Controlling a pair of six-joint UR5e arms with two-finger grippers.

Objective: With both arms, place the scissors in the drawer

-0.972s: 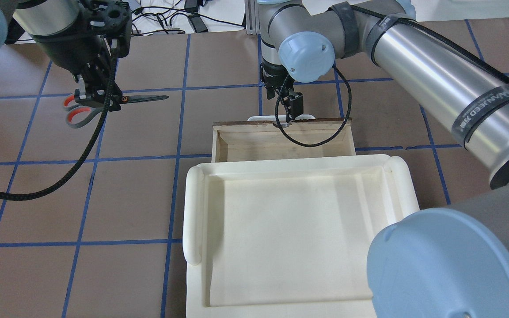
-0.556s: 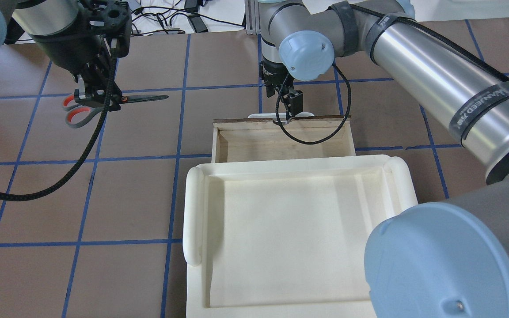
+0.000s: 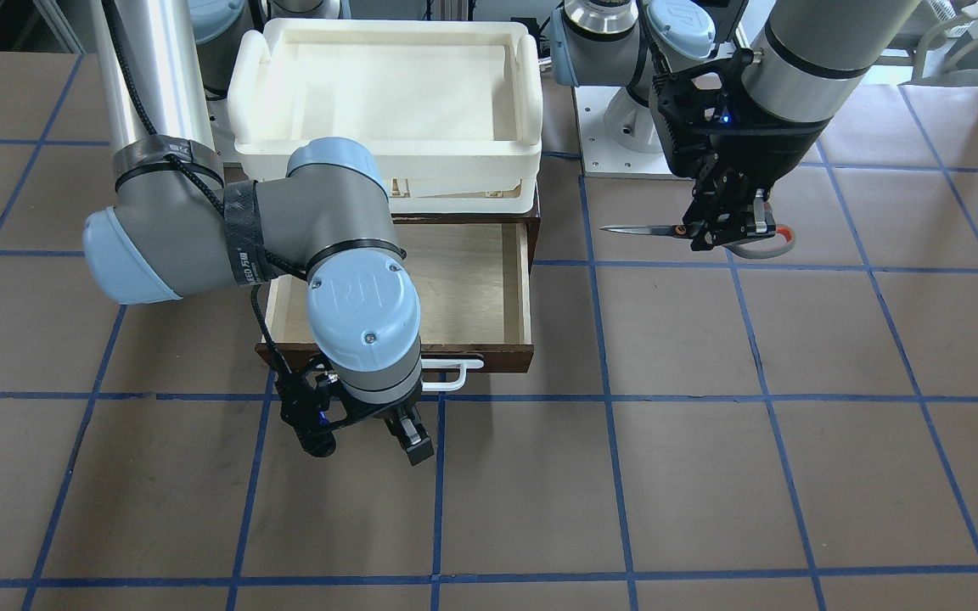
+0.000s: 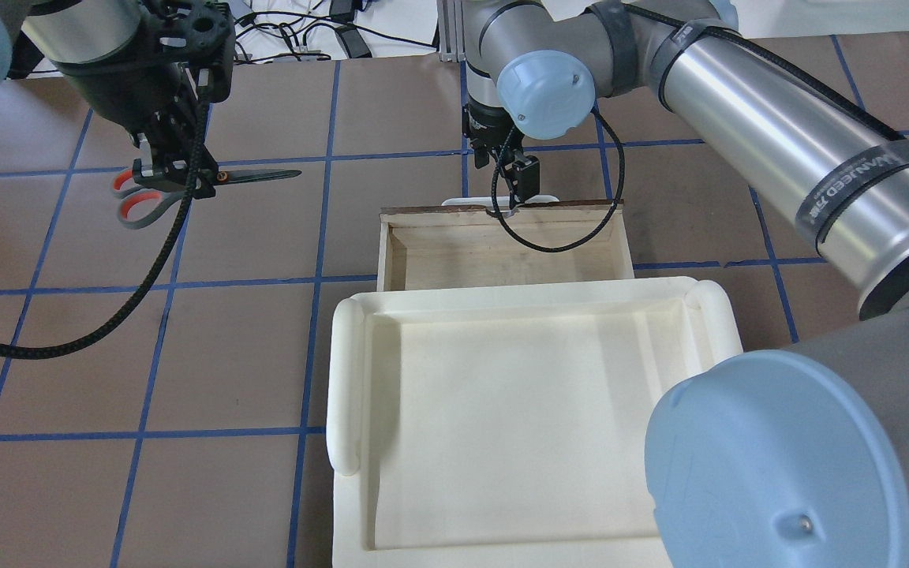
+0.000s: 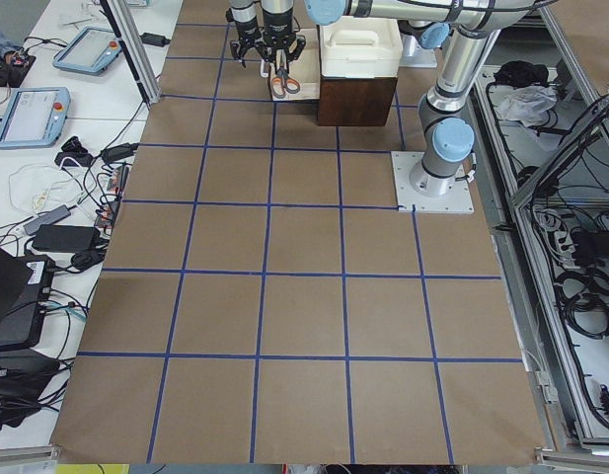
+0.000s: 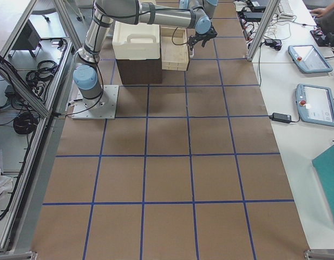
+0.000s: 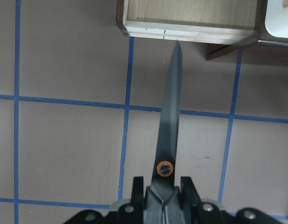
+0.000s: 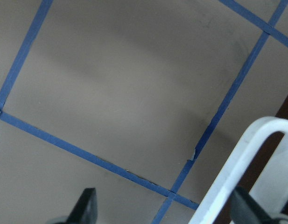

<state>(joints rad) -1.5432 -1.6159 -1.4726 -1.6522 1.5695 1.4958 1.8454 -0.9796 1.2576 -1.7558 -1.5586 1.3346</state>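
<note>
Front-facing view: one drawer (image 3: 525, 288) stands pulled out at centre, just below one cream-white tray (image 3: 383, 30). One pair of scissors (image 3: 637, 228) hangs at upper right, pinched near the pivot by the left gripper (image 3: 727, 229). The blades point toward the drawer but are well apart from it. At lower centre-left the right gripper (image 3: 366, 437) has its two fingers spread, just beside the one white handle (image 3: 453, 373), over the brown table (image 3: 710, 475).

Overhead view: the scissors (image 4: 257, 175) are at upper left in the left gripper (image 4: 174, 177). The right gripper (image 4: 514, 185) is at the drawer (image 4: 384, 252) front, top centre.

Left wrist view: two fingers clamp the scissors (image 7: 171, 116), whose tip points at the drawer's side wall at the top.

Right wrist view: two fingertips (image 8: 86, 205) stand apart along the bottom edge, gripping nothing, with the handle (image 8: 237, 163) at lower right.

Side views: both grippers are too small to judge.
</note>
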